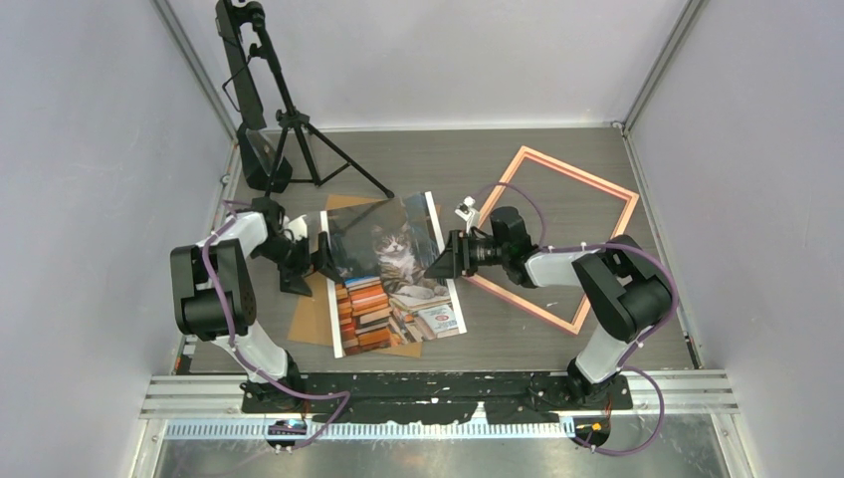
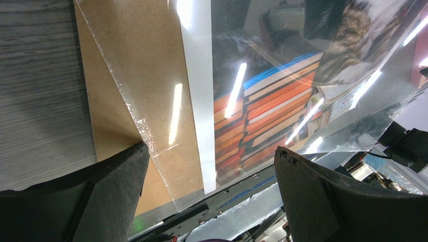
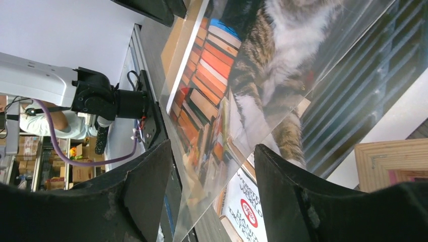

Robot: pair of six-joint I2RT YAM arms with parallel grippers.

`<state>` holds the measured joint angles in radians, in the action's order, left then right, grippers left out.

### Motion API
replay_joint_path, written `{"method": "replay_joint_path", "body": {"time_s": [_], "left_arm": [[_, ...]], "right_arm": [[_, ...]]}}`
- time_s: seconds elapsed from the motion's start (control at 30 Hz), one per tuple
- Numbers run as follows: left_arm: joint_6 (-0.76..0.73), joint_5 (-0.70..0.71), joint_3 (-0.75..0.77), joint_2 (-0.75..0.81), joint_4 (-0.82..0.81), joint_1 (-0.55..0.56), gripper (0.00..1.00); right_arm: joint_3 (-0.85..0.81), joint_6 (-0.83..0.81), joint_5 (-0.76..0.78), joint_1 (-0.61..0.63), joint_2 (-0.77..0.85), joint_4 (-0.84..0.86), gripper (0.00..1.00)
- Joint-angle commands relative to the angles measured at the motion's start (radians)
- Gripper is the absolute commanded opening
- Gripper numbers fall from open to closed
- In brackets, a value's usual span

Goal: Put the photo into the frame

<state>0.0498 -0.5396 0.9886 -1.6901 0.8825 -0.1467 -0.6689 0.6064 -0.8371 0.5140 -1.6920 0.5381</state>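
photo (image 1: pixel 383 299): lettering and a red round mark on a white book cover (image 3: pixel 241 204) at its near right corner, too blurred to read
elsewhere: nothing legible

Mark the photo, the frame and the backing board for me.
photo (image 1: pixel 383 304), top external view, on the book stacks.
frame (image 1: pixel 580 172), top external view, on its far rail.
backing board (image 1: pixel 312 320), top external view, on its bare left part.

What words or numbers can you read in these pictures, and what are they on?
No text can be read clearly.
Print on a white cover with a red round sign, pictured in the photo, seen in the right wrist view: too blurred to read.
Print on a white cover in the left wrist view: too small to read.
The frame: no text.
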Motion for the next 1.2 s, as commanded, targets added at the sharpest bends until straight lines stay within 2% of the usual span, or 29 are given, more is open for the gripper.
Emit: {"method": "replay_joint_path", "body": {"time_s": [0.0, 0.07, 0.17, 0.23, 0.37, 0.6, 0.77, 0.97, 1.17], "left_arm": [[-0.001, -0.057, -0.031, -0.002, -0.091, 0.033, 0.99], [-0.001, -0.057, -0.032, -0.001, -0.093, 0.033, 0.99], [-0.002, -0.058, -0.034, 0.008, -0.094, 0.035, 0.99], [-0.004, -0.062, -0.036, 0.009, -0.094, 0.035, 0.99], [-0.007, -0.078, -0.038, 0.006, -0.100, 0.037, 0.99], [-0.008, -0.101, -0.047, 0.006, -0.114, 0.039, 0.99], [-0.010, -0.104, -0.047, 0.006, -0.114, 0.038, 0.99], [-0.011, -0.108, -0.048, 0.009, -0.118, 0.038, 0.99], [-0.011, -0.102, -0.050, 0.008, -0.120, 0.039, 0.99]], "right_arm": [[-0.002, 0.052, -0.071, 0.016, 0.021, 0.116, 0.66], [-0.005, 0.045, -0.057, 0.014, 0.011, 0.105, 0.65], [-0.031, -0.025, -0.011, 0.012, 0.014, -0.024, 0.61], [-0.029, -0.045, 0.003, 0.008, 0.016, -0.043, 0.60], [-0.006, 0.018, -0.025, 0.002, 0.000, 0.042, 0.59], [0.027, 0.165, -0.117, 0.000, -0.056, 0.302, 0.56], [0.016, 0.176, -0.144, 0.000, -0.085, 0.317, 0.54], [-0.030, 0.033, -0.094, -0.001, -0.078, 0.084, 0.54], [-0.082, -0.022, -0.026, 0.000, -0.086, -0.023, 0.52]]}}
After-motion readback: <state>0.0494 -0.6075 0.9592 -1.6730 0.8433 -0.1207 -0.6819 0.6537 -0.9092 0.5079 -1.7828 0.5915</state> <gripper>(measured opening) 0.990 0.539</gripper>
